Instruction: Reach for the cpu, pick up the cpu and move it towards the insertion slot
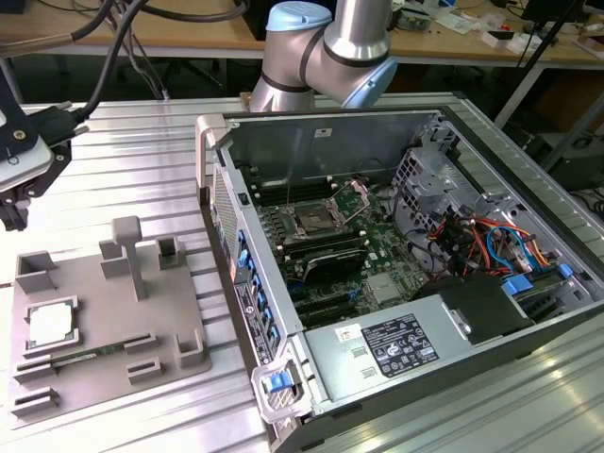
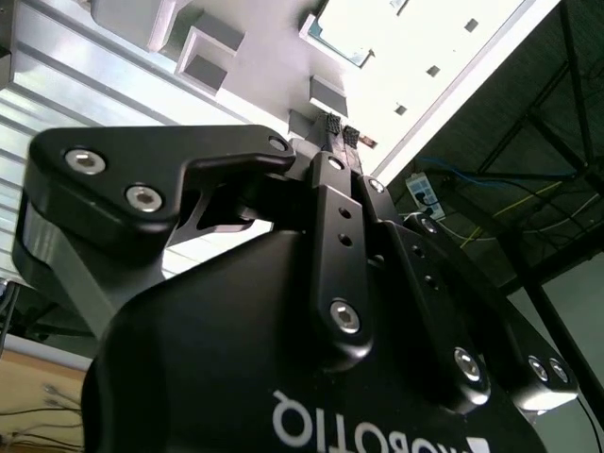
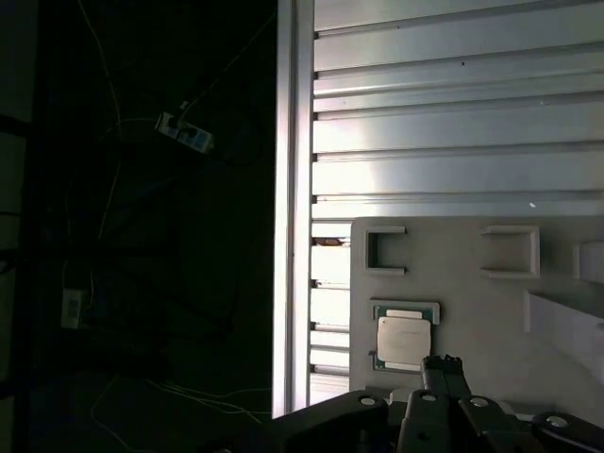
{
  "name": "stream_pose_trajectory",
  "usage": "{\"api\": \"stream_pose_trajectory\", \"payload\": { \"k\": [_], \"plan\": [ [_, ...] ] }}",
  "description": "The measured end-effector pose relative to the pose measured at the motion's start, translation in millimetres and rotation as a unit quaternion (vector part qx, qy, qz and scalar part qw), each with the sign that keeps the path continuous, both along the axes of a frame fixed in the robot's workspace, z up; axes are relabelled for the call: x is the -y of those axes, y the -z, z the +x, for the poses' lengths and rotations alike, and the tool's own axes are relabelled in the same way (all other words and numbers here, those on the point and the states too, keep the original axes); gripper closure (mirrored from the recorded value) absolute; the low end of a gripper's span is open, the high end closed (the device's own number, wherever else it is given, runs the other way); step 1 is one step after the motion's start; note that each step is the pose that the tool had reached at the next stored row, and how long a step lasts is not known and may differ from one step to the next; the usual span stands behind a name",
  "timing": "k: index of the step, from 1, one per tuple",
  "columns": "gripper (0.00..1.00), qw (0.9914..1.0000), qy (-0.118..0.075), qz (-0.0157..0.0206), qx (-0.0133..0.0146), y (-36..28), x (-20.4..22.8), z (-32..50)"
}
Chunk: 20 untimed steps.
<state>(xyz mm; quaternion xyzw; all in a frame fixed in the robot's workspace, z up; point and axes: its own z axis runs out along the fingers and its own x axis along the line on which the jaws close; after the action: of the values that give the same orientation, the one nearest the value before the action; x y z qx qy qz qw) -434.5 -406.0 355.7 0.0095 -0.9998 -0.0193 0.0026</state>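
The cpu (image 1: 52, 324) is a small silvery square lying flat in a recess of the grey tray (image 1: 104, 311), at the exterior view's left. Both wrist views show the cpu (image 3: 404, 340) (image 2: 344, 24) in that recess. My gripper (image 2: 342, 132) is shut with nothing between its fingers, and its black tips (image 3: 441, 362) hang above the tray, close to the cpu but apart from it. The insertion slot (image 1: 311, 224) is a dark square socket with a metal frame on the green motherboard inside the open computer case, well to the exterior view's right of the tray.
The tray has upright grey posts (image 1: 127, 247) and a thin green memory stick (image 1: 71, 359) in a groove. The computer case wall (image 1: 222, 189) rises between tray and socket. Cables (image 1: 491, 245) and drive cages fill the case's right. The ribbed metal table edge (image 3: 297, 189) drops off beside the tray.
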Motion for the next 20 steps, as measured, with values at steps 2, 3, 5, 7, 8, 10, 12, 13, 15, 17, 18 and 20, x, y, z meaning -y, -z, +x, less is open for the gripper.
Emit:
{"api": "stream_pose_trajectory", "payload": {
  "k": [2,3,5,7,8,10,12,13,15,17,18,20],
  "plan": [
    [0.89,1.0,0.0,0.0,0.0,0.4,0.0,-1.5],
    [0.89,1.0,0.0,0.0,0.0,0.5,0.0,-2.0],
    [0.89,1.0,0.0,0.0,0.0,0.6,0.0,-2.6],
    [0.89,1.0,0.0,0.0,0.0,0.8,0.0,-3.2],
    [0.89,1.0,0.0,0.0,0.0,0.9,0.2,-4.0],
    [0.89,1.0,0.0,0.0,0.0,1.0,0.2,-4.4],
    [0.89,1.0,0.0,0.0001,0.0,1.2,0.5,-4.5],
    [0.89,1.0,0.0,0.0,0.0,1.2,0.7,-4.5],
    [0.89,1.0,0.0,0.0,0.0,1.2,0.8,-4.5],
    [0.89,1.0,0.0,0.0,0.0,1.2,0.8,-4.5],
    [0.89,1.0,0.0,0.0,0.0,1.2,0.8,-4.5],
    [0.89,1.0,0.0,0.0,0.0,1.2,0.8,-4.5]
  ]
}}
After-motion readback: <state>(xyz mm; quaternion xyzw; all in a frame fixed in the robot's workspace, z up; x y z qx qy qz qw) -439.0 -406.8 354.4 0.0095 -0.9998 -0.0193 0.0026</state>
